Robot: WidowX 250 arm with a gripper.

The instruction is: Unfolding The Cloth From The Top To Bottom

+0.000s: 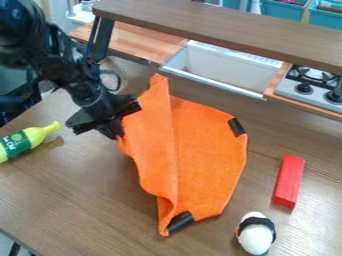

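Lengthwise — orange cloth [207,155] points toward view's top.

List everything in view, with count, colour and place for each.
orange fabric cloth: 1, orange, mid-table, partly folded over on its left
short black strips: 2, black, at the cloth's right and bottom edges
plastic bottle with green label: 1, yellow, left edge
rectangular block: 1, red, right of the cloth
egg-shaped object with black band: 1, white, lower right
wood-look table: 1, brown, under these
toy sink: 1, white, behind the cloth
toy stove: 1, grey with black knobs, right edge
wooden shelf: 1, brown, across the top
plastic bins: at least 2, teal, top right
robot arm: 1, black, upper left
hand: 1, black, at the cloth's left edge
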